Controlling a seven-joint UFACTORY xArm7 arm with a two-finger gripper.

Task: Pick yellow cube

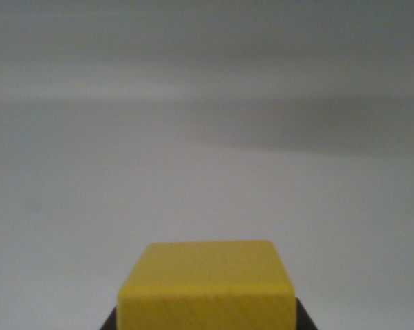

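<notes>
Most of your frame is a pale grey surface (207, 192), blurred and bare, running from the bottom edge up to a soft darker band across the upper third; a faint shadow lies along the right side of that band. Nothing else stands on it that you can make out.

Below that, at the bottom centre of the frame, sits the yellow cube (207, 285). You see its top face as a trapezoid narrowing toward the top of the picture and a strip of its near face cut off by the bottom edge. Its edges run square to the frame, so no side reads as a long axis and no twist of the wrist looks called for.

Smallest of all are two dark slivers at the bottom edge, one touching each lower corner of the cube, on the wrist view's left and right. These are most likely the gripper (207, 324) fingers, which puts the cube squarely between them and centred, not off to either side. That is the relation your next move turns on: the cube already lies in the gap.

Whether the fingers are pressing the cube's sides or only standing beside them, you cannot tell from this view; too little of them shows.
</notes>
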